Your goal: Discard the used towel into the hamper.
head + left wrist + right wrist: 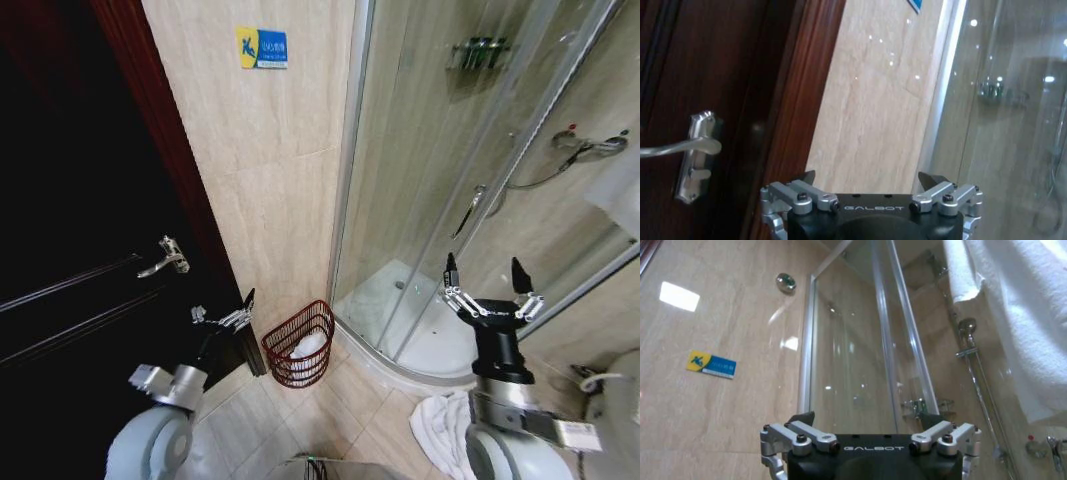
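— In a hotel bathroom, from the doorway: what's on the left?

— A dark door (70,250) with a metal handle (165,258), and in front of it the left gripper (235,315), raised, empty, jaws spread.

— And the hamper?

— The hamper (298,345) stands on the floor tiles at the foot of the beige wall, between door frame and shower enclosure (450,190). Something white already lies inside it.

— The towel?

— A white towel (440,428) is crumpled on the floor right of the hamper, by the robot's right arm. The right gripper (490,290) hovers above it, jaws released, holding nothing.

— So which step?

— By my reckoning, before the pick-up. The next move calls for that gripper to drop down and pinch a fold.
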Robot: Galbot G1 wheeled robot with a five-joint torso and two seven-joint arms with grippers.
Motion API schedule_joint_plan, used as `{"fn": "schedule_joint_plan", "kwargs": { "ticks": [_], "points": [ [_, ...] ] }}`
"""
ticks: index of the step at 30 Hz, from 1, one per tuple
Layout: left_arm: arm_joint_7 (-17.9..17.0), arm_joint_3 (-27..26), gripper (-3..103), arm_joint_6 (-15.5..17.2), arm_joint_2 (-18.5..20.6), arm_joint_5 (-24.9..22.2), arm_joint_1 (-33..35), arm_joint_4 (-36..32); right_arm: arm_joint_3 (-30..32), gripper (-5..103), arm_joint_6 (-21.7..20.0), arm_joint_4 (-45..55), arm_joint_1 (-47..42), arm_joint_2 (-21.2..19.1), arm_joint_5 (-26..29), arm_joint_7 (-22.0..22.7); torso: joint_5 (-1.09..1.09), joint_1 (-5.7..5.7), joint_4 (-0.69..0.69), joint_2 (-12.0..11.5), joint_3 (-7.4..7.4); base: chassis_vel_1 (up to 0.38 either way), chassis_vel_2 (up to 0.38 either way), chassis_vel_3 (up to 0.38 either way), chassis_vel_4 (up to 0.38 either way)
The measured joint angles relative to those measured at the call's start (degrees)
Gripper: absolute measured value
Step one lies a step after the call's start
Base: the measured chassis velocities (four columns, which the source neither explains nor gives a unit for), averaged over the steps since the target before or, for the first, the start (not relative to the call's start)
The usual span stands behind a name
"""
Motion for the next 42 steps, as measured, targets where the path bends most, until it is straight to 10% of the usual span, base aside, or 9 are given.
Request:
{"fn": "schedule_joint_plan", "kwargs": {
  "ticks": [19, 42],
  "points": [
    [-0.29, 1.42, 100, -0.19, 0.43, 2.31, -0.20, 0.83, 5.45, 100, 2.02, -0.15, -1.95, -0.35, -4.13, 0.73, -0.01, 0.00, -0.01, 0.00, 0.00, 0.000, 0.000, 0.000, 0.000],
    [-0.25, 1.50, 100, -0.22, 0.52, 2.19, -0.27, 1.01, 16.40, 100, 0.23, -0.20, 1.18, -7.53, 5.03, 0.88, 0.01, 0.00, -0.01, 0.00, 0.01, -0.116, -0.123, 0.113, 0.117]
  ]
}}
